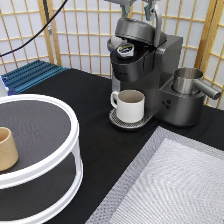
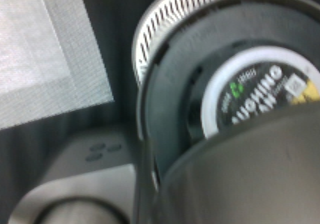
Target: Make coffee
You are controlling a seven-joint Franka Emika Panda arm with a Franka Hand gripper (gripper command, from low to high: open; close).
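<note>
The coffee pod point(image 1: 125, 49) sits in the open chamber of the dark grey coffee machine point(image 1: 167, 65), foil top up. The machine's lid point(image 1: 136, 31) is raised above it. A white handled mug point(image 1: 130, 105) stands on the machine's drip tray point(image 1: 117, 121), under the spout. My gripper point(image 1: 137, 9) is at the exterior view's top, against the raised lid. In the wrist view the pod's labelled top point(image 2: 254, 92) shows close by, partly covered by the lid point(image 2: 254, 175).
A metal pitcher point(image 1: 188, 80) stands on the machine's right side. A white two-tier turntable point(image 1: 60, 165) at the exterior view's left holds a tan handleless cup point(image 1: 6, 148). A grey mat point(image 1: 172, 185) lies at bottom right. A blue rack point(image 1: 30, 75) lies at far left.
</note>
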